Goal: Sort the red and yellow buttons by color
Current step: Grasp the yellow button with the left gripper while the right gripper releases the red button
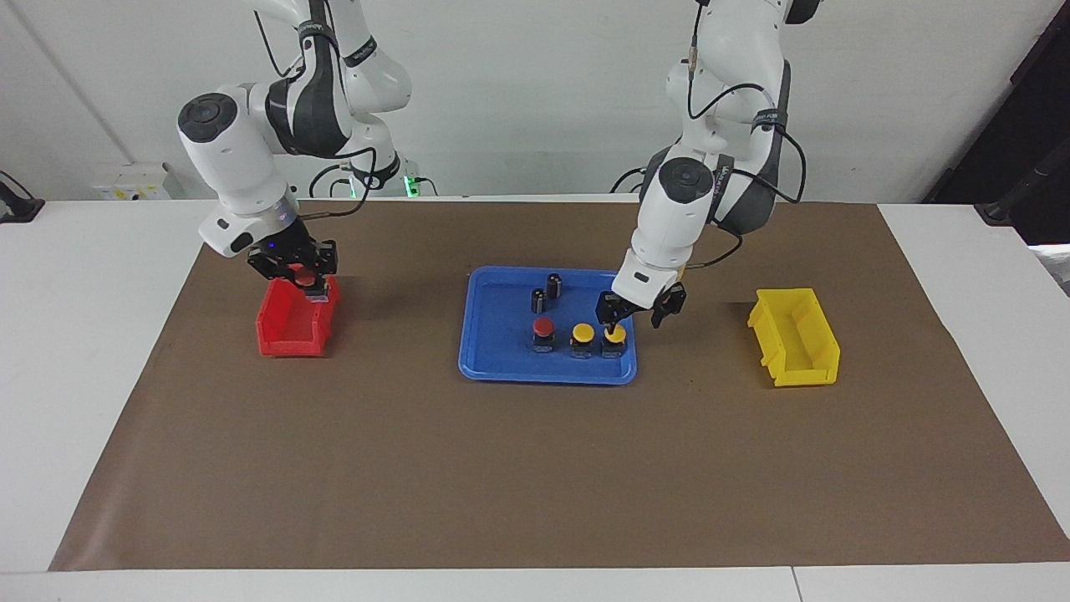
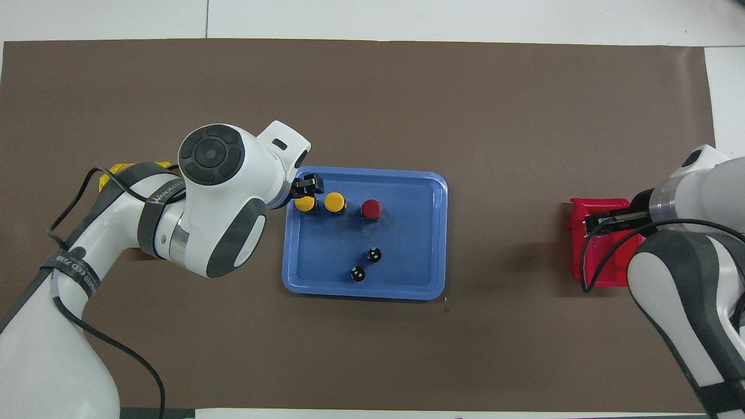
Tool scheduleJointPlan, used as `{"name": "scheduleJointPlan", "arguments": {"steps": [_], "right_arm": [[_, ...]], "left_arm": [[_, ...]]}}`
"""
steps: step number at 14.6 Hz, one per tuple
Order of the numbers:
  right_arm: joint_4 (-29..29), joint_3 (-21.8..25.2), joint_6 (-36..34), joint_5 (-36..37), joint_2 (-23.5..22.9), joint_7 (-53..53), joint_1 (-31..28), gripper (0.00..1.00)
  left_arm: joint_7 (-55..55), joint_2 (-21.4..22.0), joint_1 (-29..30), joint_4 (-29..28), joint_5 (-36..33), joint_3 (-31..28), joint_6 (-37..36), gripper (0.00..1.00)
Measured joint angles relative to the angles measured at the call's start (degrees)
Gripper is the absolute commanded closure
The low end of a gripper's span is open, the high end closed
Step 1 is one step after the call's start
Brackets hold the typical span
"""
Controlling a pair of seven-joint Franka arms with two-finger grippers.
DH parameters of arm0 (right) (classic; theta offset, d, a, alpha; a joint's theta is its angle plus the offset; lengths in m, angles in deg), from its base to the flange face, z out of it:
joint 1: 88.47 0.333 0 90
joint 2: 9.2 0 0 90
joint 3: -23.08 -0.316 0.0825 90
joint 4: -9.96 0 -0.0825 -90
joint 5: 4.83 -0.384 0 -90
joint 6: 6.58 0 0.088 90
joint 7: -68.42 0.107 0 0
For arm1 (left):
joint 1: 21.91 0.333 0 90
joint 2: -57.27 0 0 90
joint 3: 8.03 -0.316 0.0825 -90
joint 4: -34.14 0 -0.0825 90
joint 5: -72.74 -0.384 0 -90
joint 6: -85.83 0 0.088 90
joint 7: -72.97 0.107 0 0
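A blue tray (image 1: 501, 372) holds a red button (image 1: 543, 328) and two yellow buttons (image 1: 583, 334) (image 1: 615, 334) in a row; they also show in the overhead view as the red button (image 2: 371, 208) and yellow buttons (image 2: 334, 202) (image 2: 305, 203). My left gripper (image 1: 638, 312) is open just above the tray, one finger over the yellow button nearest the left arm's end. My right gripper (image 1: 308, 283) is shut on a second red button (image 1: 304, 274) and holds it over the red bin (image 1: 292, 330), at the bin's end farther from the robots.
Two small dark cylinders with silvery tops (image 1: 553, 285) (image 1: 538, 299) stand in the tray, nearer the robots than the buttons. A yellow bin (image 1: 794, 334) sits toward the left arm's end, largely hidden by the left arm in the overhead view. Brown mat (image 1: 535, 468) covers the table.
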Motion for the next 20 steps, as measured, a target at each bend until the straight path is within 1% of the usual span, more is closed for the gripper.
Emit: {"name": "scheduleJointPlan", "arguments": {"steps": [2,5,6,7,8,9,14,15,16,17,18,19,20], "right_arm": [[2.65,0.04,2.75,0.05,0.12,-3.65,-1.96,1.00],[4.17,-0.07,3.09,0.07,0.66,-4.91,-2.39,1.00],[4.82,-0.11,3.36,0.08,0.92,-5.49,-2.39,0.99],[5.50,-0.10,3.84,0.08,1.13,-6.03,-2.44,0.99],[6.14,-0.08,4.42,0.09,1.28,-6.41,-2.50,0.99],[6.65,-0.08,5.00,0.09,1.36,-6.71,-2.60,0.99],[8.60,-0.07,7.69,0.11,1.38,-10.19,-4.99,0.99],[9.50,-0.06,9.04,0.11,1.37,-10.86,-5.73,0.99],[10.50,-0.04,10.26,0.11,1.35,-11.27,-6.21,0.99],[11.27,-0.05,10.94,0.11,1.35,-11.29,-6.37,0.99],[11.78,-0.10,11.39,0.11,1.35,-11.29,-6.38,0.99],[12.03,-0.20,11.50,0.11,1.36,-11.29,-6.37,0.98],[12.14,-0.29,11.54,0.11,1.36,-11.29,-6.37,0.98]], "left_arm": [[-0.35,0.00,-0.55,-0.90,0.00,-0.01,0.75,0.16],[-0.72,-0.01,-1.32,-2.47,0.00,-0.01,2.75,0.16],[-0.79,-0.08,-1.43,-3.16,0.00,0.02,3.82,0.18],[-0.81,-0.32,-1.43,-3.68,0.00,0.01,4.68,0.23],[-0.81,-0.65,-1.44,-4.00,0.00,0.01,5.53,0.24],[-0.85,-0.98,-1.43,-4.05,0.00,0.00,6.07,0.29],[-1.05,-1.21,-1.43,-3.92,0.00,-0.07,6.88,0.31],[-1.09,-1.21,-1.43,-3.88,0.00,-0.07,6.99,0.40],[-1.20,-1.21,-1.43,-3.84,0.00,-0.07,7.11,0.52],[-1.76,-1.21,-1.43,-3.80,0.00,-0.08,7.23,0.69],[-2.48,-1.21,-1.44,-3.70,0.01,-0.08,7.35,0.84],[-2.90,-1.21,-1.43,-3.51,0.01,-0.08,7.39,0.92],[-3.12,-1.24,-1.43,-3.26,0.01,-0.08,7.39,0.96]]}}
